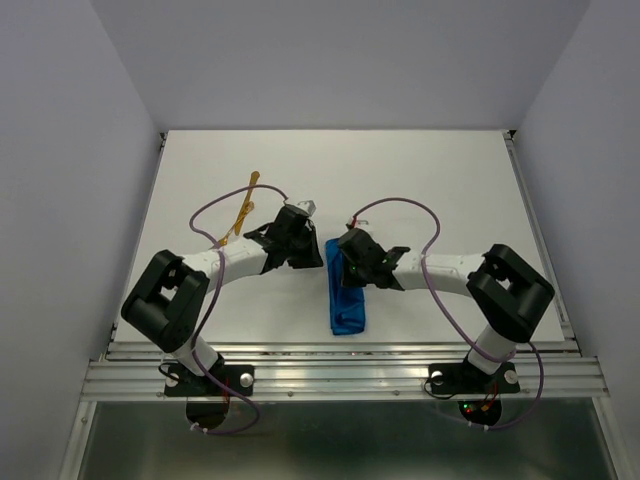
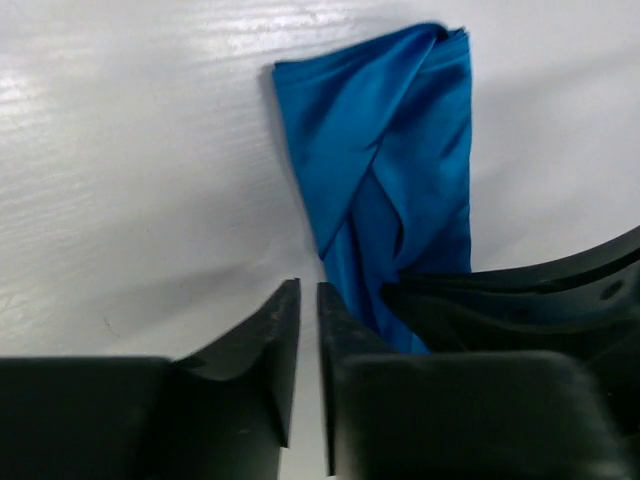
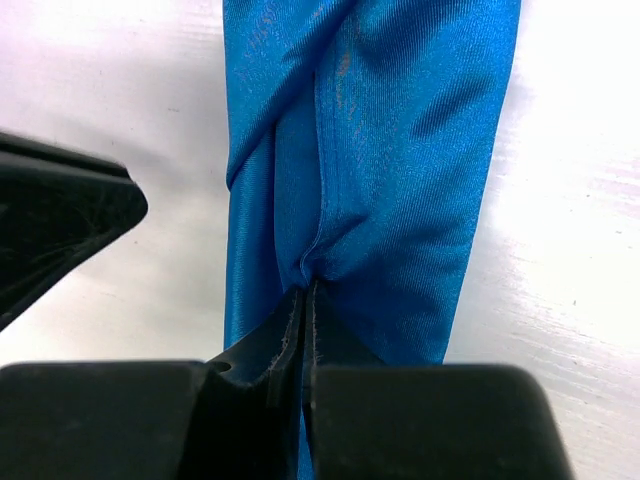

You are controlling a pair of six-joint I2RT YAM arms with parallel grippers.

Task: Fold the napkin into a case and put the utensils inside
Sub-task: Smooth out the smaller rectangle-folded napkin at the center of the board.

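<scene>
The case (image 1: pixel 349 310) is lying on the white table (image 1: pixel 440 190) as a narrow blue strip, midway between the two arms, with its long axis running from the near edge toward the far side. In the wrist views we are seeing diagonal folds crossing its upper face; which end is forming the mouth we cannot tell. Near the middle of the strip the right gripper (image 3: pixel 305 300) is pinching a small pucker of the top layer, with its fingers pressed together on the cloth and no gap showing. The left gripper (image 2: pixel 308 295) is sitting just beside the case's left edge, low over the table. Its fingers are drawn almost together with only a thin slit between them, and they are holding nothing. Further out, the utensils (image 1: pixel 243 212) are lying far and to the left of the case, well apart from it and beyond the left gripper. They are golden and slim, pointing roughly the same way as the strip with a slight tilt. We are judging the fold as done and the loading as not yet begun. The left arm is plainly the nearer one to the cutlery, so the fetch is likely falling to it, reaching away from the case to the far left, while the right arm is keeping hold of the cloth.
</scene>
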